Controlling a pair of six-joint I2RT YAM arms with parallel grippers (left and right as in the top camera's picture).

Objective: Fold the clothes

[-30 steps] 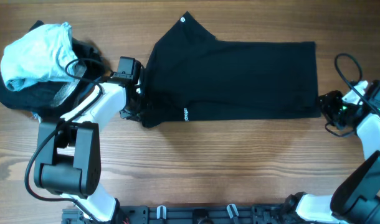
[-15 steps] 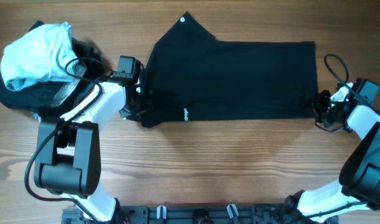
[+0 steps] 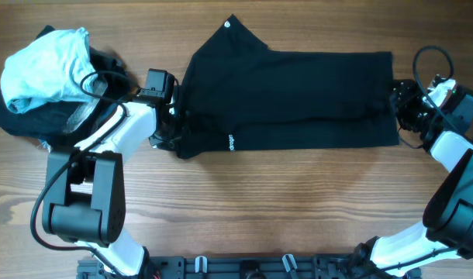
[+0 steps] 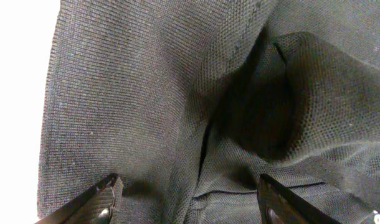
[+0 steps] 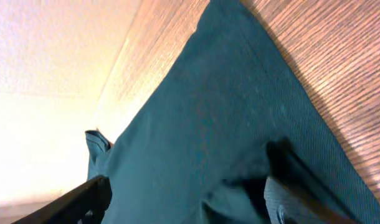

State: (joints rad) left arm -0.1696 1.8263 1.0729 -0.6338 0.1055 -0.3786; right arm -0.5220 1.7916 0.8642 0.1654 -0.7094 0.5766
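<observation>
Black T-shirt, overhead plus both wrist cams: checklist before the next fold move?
1. left gripper open, over the shirt's left end: ok.
2. right gripper open, at the shirt's right edge: ok.
3. black T-shirt lying as a flat band on the wooden table: ok.
4. Shirt's left end smooth: not ok, the left wrist view shows a bunched fold between the fingers.
5. pale blue garment apart from the shirt: ok.
6. Either gripper touching the fabric: cannot tell.
</observation>
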